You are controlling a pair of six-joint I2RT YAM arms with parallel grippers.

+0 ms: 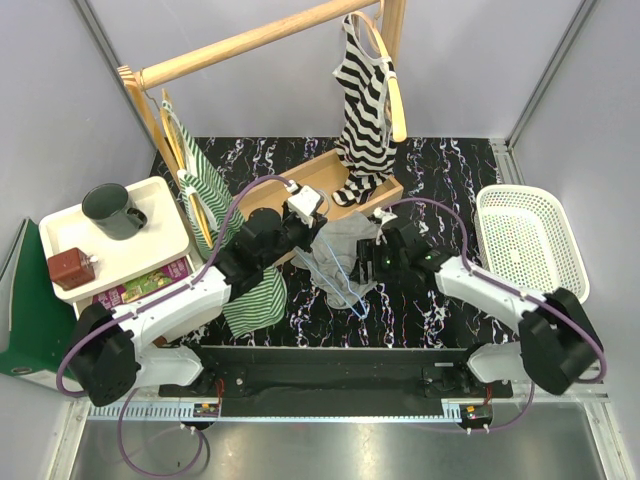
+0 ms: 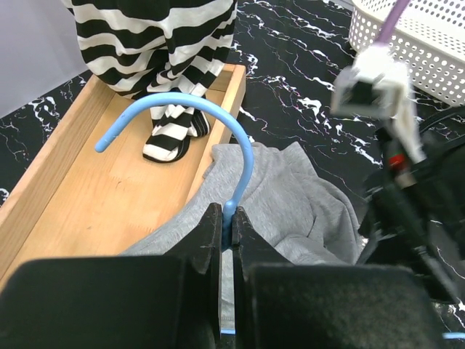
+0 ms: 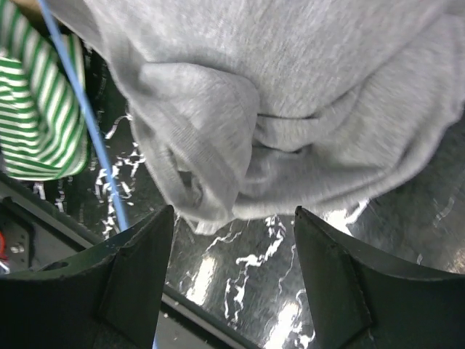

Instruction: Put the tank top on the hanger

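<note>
The grey tank top (image 1: 345, 250) lies crumpled on the black marbled table, partly under the light-blue wire hanger (image 1: 350, 285). My left gripper (image 2: 227, 212) is shut on the hanger's neck just below its hook (image 2: 178, 109), with the grey top (image 2: 290, 203) right beyond the fingers. My right gripper (image 3: 234, 218) is open and empty, hovering just over the bunched edge of the grey top (image 3: 290, 94). A blue hanger wire (image 3: 83, 116) runs down the left of the right wrist view.
A wooden tray (image 2: 94, 189) holds the hem of a black-and-white striped top (image 1: 365, 100) that hangs from the wooden rail (image 1: 250, 42). A green-and-white striped top (image 1: 250, 300) lies under my left arm. A white basket (image 1: 525, 240) stands at right. A white side table (image 1: 60, 225) holds a mug (image 1: 112, 210).
</note>
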